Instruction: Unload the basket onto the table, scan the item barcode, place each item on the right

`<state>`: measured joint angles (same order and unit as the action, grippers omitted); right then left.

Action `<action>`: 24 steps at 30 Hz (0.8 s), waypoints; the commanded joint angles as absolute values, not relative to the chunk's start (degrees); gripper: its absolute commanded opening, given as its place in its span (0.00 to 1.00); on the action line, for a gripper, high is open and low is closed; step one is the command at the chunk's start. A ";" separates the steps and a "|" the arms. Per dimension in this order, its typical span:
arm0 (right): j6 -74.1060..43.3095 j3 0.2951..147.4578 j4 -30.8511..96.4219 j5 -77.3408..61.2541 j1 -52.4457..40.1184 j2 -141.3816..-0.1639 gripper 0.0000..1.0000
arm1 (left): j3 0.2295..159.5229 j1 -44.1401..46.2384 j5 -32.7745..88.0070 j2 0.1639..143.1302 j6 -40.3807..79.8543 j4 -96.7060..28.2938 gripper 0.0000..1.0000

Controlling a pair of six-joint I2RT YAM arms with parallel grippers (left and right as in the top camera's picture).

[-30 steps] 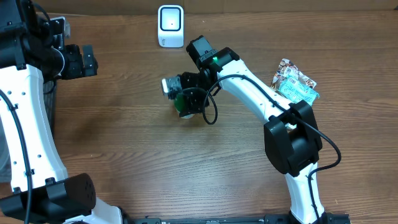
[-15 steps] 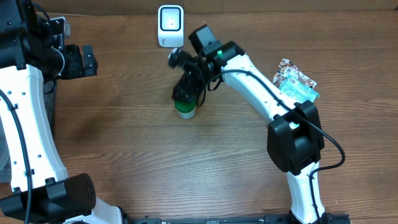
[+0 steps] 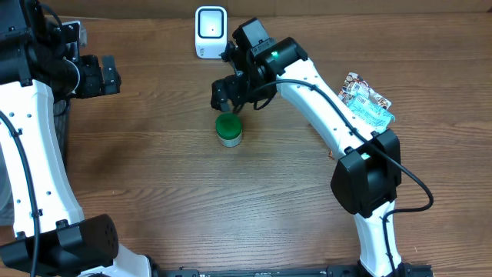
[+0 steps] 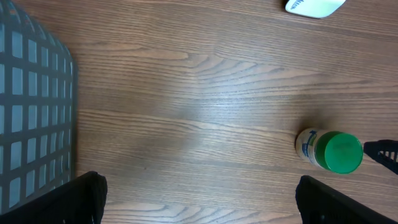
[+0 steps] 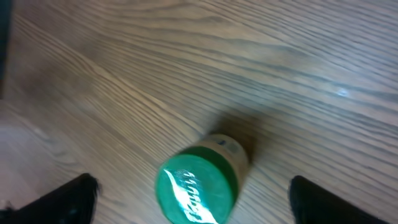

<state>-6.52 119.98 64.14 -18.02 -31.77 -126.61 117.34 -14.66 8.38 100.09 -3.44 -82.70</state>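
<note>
Jar (image 3: 229, 129) stands upright mid-scene on the wood-grain table (image 3: 192, 200), glossy green lid up. Its beige label has blue print, unreadable. Right gripper (image 3: 228, 100) sits just beyond it, fingers spread, holding nothing. Left gripper (image 3: 115, 75) far left, spread wide, empty. White scanner (image 3: 211, 31) at far edge. Packets (image 3: 366, 102) right, print illegible. Mesh basket (image 4: 31, 112) is cut off at left.

The right arm reaches forward-left, the right gripper (image 3: 228, 101) pointing down with jaws spread wide, while the left gripper (image 3: 113, 75) hangs high at far left, equally open.
</note>
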 commanded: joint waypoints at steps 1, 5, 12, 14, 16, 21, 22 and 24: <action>-14.52 119.96 63.90 -16.45 -33.10 -125.21 0.89 | 117.08 -14.70 8.84 100.07 -4.71 -82.48 1.00; -25.34 119.94 65.08 -5.37 -35.11 -127.17 0.89 | 117.08 -14.70 8.84 100.07 -4.71 -82.48 0.99; -30.33 119.94 65.17 1.98 -39.16 -131.24 0.90 | 117.08 -14.70 8.84 100.07 -4.71 -82.48 1.00; -31.86 119.94 65.67 3.77 -39.70 -131.96 0.90 | 117.08 -14.70 8.84 100.07 -4.71 -82.48 1.00; -33.43 119.94 66.54 6.09 -39.92 -132.64 0.89 | 117.08 -14.70 8.84 100.07 -4.73 -82.48 0.99; -34.54 119.94 67.66 6.37 -39.92 -133.38 0.84 | 117.08 -14.70 8.84 100.07 -4.71 -82.48 0.99; -34.54 119.94 67.90 5.82 -40.03 -133.53 0.82 | 117.08 -14.70 8.84 100.07 -4.71 -82.48 0.99; -34.52 119.94 68.29 5.23 -40.36 -133.73 0.78 | 117.08 -14.70 8.84 100.07 -4.71 -82.48 0.99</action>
<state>-33.08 119.90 67.79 4.45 -40.12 -133.14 117.34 -14.66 8.38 100.09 -3.44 -82.67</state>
